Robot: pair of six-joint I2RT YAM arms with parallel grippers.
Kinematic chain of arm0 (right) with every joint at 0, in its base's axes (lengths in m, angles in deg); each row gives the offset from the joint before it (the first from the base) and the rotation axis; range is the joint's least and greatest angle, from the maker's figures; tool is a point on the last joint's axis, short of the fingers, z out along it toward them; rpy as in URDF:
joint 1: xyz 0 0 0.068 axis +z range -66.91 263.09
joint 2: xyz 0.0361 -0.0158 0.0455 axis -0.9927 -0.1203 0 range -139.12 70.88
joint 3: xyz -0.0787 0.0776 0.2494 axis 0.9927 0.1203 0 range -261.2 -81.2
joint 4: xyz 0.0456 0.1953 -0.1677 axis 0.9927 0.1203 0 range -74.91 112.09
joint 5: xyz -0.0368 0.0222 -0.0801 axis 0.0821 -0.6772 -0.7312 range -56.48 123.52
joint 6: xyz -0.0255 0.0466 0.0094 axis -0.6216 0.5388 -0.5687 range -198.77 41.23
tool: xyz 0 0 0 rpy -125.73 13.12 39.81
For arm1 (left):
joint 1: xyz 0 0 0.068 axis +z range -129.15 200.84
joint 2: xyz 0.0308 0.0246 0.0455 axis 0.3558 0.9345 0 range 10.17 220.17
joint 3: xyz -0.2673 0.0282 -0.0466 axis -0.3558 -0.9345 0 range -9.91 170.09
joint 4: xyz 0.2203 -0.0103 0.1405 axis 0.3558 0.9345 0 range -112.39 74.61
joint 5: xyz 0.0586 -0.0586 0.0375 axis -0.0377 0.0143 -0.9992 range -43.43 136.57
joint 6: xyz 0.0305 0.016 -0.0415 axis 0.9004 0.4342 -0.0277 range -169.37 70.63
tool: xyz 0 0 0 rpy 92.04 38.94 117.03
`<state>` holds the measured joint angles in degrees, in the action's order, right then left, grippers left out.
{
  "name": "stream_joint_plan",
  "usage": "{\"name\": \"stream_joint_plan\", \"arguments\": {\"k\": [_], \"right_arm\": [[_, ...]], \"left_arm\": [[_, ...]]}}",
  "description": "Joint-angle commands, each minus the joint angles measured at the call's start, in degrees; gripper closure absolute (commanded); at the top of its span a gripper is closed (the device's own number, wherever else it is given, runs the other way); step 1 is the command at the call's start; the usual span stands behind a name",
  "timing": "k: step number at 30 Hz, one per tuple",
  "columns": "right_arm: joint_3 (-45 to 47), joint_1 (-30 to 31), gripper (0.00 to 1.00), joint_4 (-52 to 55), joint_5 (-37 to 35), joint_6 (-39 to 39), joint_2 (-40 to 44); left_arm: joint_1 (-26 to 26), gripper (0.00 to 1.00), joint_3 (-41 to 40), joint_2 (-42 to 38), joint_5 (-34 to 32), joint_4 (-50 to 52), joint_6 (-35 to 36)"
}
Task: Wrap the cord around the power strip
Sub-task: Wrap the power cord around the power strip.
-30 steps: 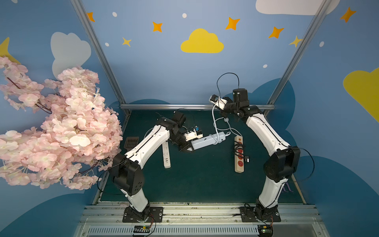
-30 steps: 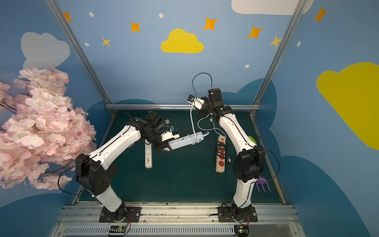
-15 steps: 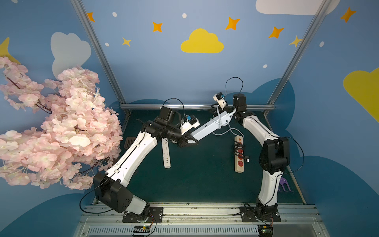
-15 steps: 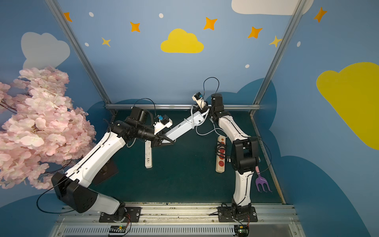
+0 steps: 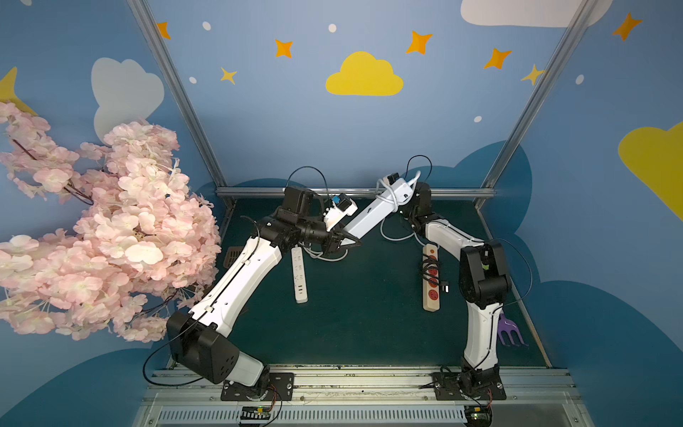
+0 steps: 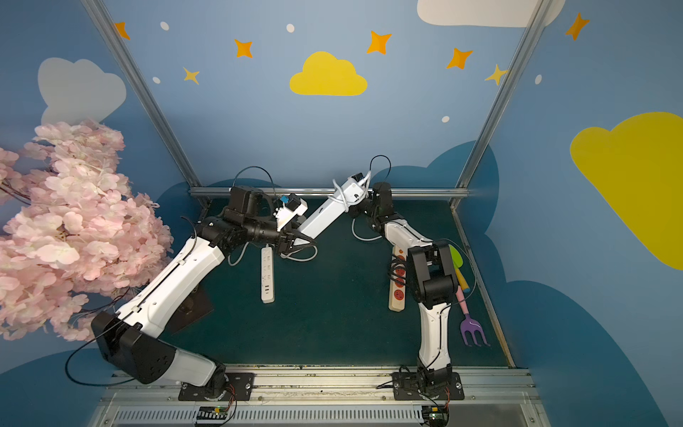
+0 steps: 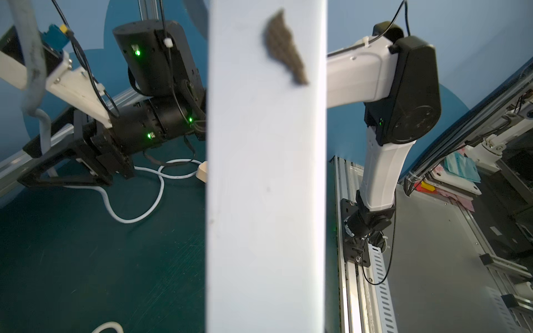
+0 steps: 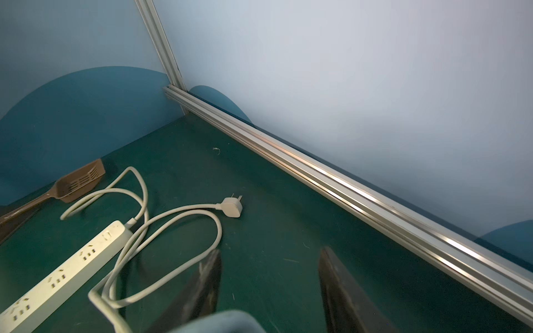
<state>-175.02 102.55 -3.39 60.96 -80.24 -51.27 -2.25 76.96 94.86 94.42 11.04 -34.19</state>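
The left gripper point(image 5: 345, 242) has its jaws pressed onto the lower end of the white power strip point(image 5: 371, 216), holding it tilted above the green worktop point(image 5: 351, 332). Its cord point(image 5: 391, 197) seems looped around the raised end, with the rest trailing down to the worktop. Just beside that end, the right gripper point(image 8: 269, 253) has its jaws spread and empty.

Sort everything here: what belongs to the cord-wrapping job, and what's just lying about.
In the job:
- lifted white power strip
- its cord, partly looped round it
- left gripper, holding the strip
- right gripper, open

Lying about:
- white power strip on the mat
- beige power strip
- brown scoop
- purple garden fork
- blossom branch
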Motion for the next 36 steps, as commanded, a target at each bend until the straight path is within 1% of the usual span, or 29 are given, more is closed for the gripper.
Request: {"name": "stream_joint_plan", "arguments": {"k": [1,2,4,5,6,9,13,16,19,21,23,25,28,30,32,36], "right_arm": [[-2.9,0.9,0.52,-2.1,-3.4,1.0,-3.7],[-3.5,1.4,0.58,-1.7,-3.5,0.8,-4.5],[-3.2,2.2,0.75,-1.5,-3.6,0.4,-5.1],[-2.2,2.7,0.83,-1.6,-4.0,0.2,-4.9],[-0.6,3.4,0.89,-1.9,-4.4,-0.2,-4.3],[6.1,5.6,1.00,-2.6,-6.4,-3.0,-0.9],[15.3,7.9,1.00,-3.5,-9.7,-6.4,4.3],[22.2,9.1,1.00,-4.2,-11.7,-8.3,9.2],[28.1,10.8,1.00,-2.5,-13.2,-12.8,14.6],[31.3,12.3,1.00,-0.6,-15.1,-15.6,18.9],[33.4,13.6,1.00,1.4,-17.2,-19.9,23.1],[34.1,14.8,1.00,4.1,-18.5,-23.1,27.0],[32.5,16.5,1.00,9.5,-19.5,-29.1,31.6],[29.0,17.2,1.00,13.7,-20.5,-32.5,33.3],[25.0,17.4,1.00,17.3,-21.4,-34.2,34.0],[18.0,17.4,1.00,20.9,-23.1,-38.6,33.2]], "left_arm": [[0.7,0.97,1.3,-2.5,1.4,-7.1,-3.5],[1.3,0.97,1.3,-2.4,1.4,-8.4,-4.9],[2.5,0.97,1.1,-2.3,0.1,-10.6,-7.6],[3.4,0.97,1.0,-2.1,-0.8,-11.7,-8.9],[4.2,0.97,1.0,-1.8,-2.3,-12.5,-9.9],[6.9,0.97,1.3,-0.6,-6.1,-13.6,-11.6],[12.4,0.97,2.6,1.9,-11.1,-15.1,-13.9],[17.9,0.97,4.6,4.4,-15.4,-14.9,-15.4],[22.3,0.97,6.3,7.4,-22.2,-12.7,-15.8],[23.3,0.97,7.9,9.9,-28.0,-9.4,-12.9],[23.0,0.97,8.9,12.2,-32.9,-6.5,-9.1],[22.4,0.97,8.8,14.0,-37.0,-4.9,-7.4],[19.5,0.97,8.4,16.1,-40.7,-2.4,-3.7],[16.2,0.97,8.3,17.3,-42.1,0.2,-0.3],[12.9,0.97,7.6,18.0,-43.7,2.1,2.9],[8.2,0.97,6.4,18.7,-42.6,6.2,6.3]]}}
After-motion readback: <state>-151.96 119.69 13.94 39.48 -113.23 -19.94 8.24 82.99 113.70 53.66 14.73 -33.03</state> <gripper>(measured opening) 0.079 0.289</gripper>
